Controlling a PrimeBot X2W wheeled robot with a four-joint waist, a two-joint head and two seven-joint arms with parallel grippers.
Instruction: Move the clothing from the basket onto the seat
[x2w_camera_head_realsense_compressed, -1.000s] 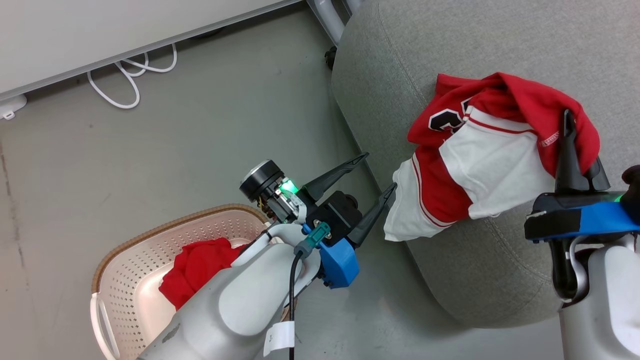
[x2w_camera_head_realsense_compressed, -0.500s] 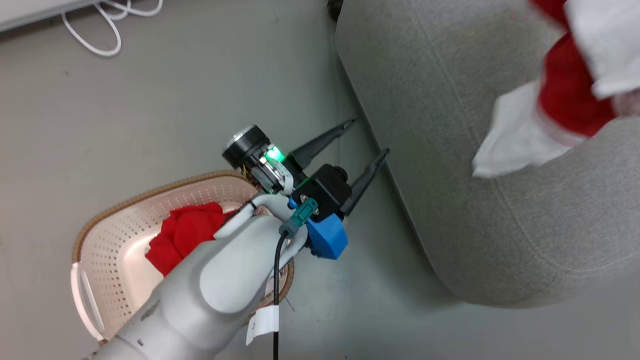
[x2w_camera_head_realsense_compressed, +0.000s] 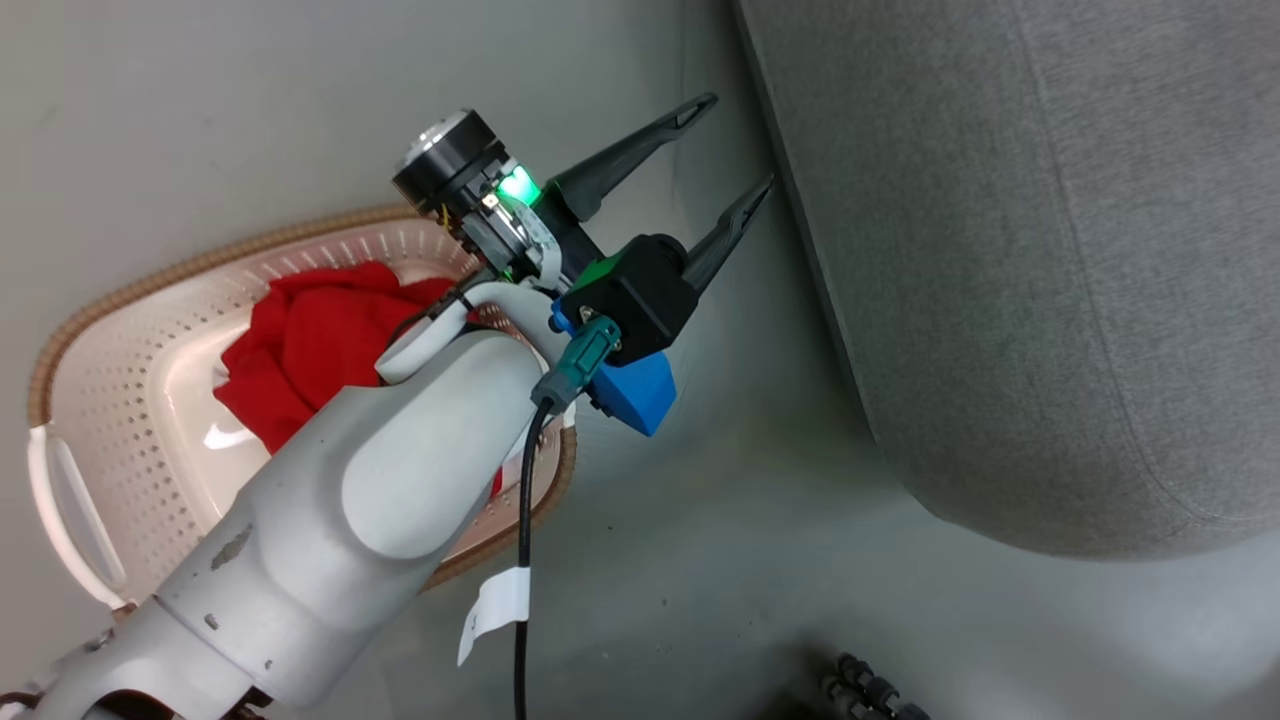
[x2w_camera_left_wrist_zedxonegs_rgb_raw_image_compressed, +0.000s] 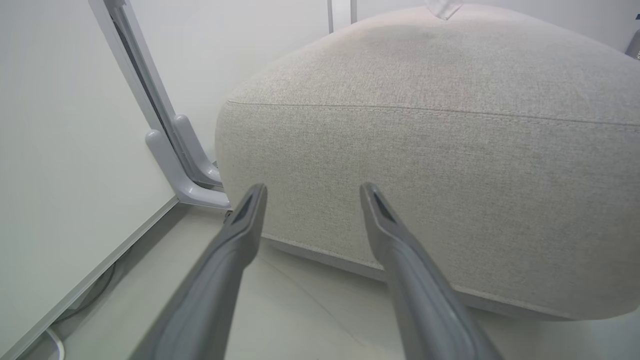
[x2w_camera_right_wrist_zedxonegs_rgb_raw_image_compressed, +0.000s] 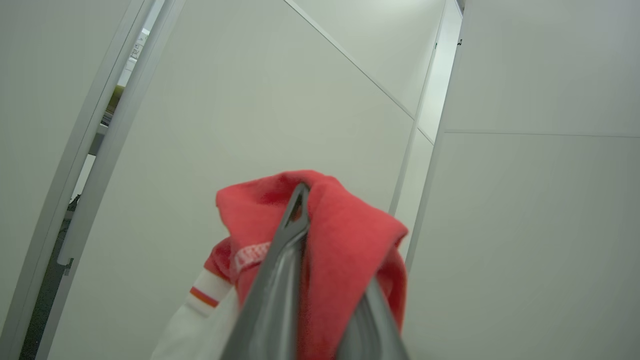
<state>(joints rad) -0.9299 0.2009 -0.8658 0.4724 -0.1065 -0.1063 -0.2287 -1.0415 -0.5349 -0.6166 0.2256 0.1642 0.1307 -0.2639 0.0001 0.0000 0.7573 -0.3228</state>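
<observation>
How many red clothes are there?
2. One red garment lies in the basket; a red-and-white garment is pinched in the right pincer. More may be hidden beneath the left arm covering part of the basket.

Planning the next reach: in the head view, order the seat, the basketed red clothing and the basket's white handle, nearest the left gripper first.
1. seat, just right of the open left gripper.
2. red clothing, to its left, in the basket.
3. white handle, at the basket's far left end.

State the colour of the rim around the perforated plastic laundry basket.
Brown, with a woven look, on the oval cream-white perforated plastic laundry basket; clearest in the head view.
</observation>
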